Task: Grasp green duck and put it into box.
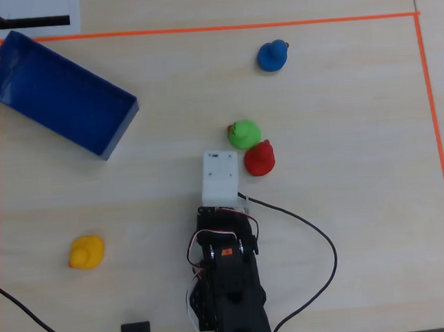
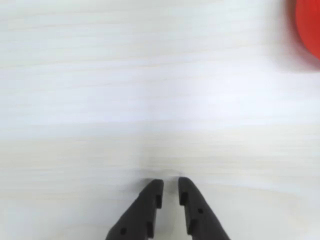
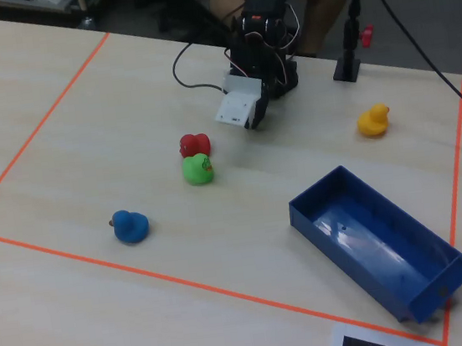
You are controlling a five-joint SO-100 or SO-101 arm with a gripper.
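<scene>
The green duck [image 1: 243, 134] sits on the pale wooden table [image 1: 348, 202], and everything here is placed from it. In the overhead view the red duck [image 1: 259, 159] is just below and to the right of it, so close that the 2 look to be touching or nearly so. In the fixed view the green duck [image 3: 198, 168] lies just in front of the red duck [image 3: 194, 145], again pressed close. The blue duck [image 1: 272, 56] stands well above and slightly right of the green duck in the overhead view. The yellow duck [image 1: 86, 252] is far off to the lower left.

The box [image 1: 55, 94], dark blue and open at the top, lies well to the upper left of the green duck in the overhead view, set at a slant, with a small orange mark at its far corner. Nothing is seen inside it in the fixed view [image 3: 375, 244].

The arm's white block [image 1: 221, 177] hangs just below and left of the green duck. The gripper [image 2: 170, 192] shows in the wrist view as 2 dark fingers [image 2: 149, 200] with only a narrow gap between them, nearly closed and holding nothing. An edge of the red duck [image 2: 307, 25] shows blurred at the upper right of that view. Orange tape [image 1: 196, 29] frames the table around all 4 ducks.
</scene>
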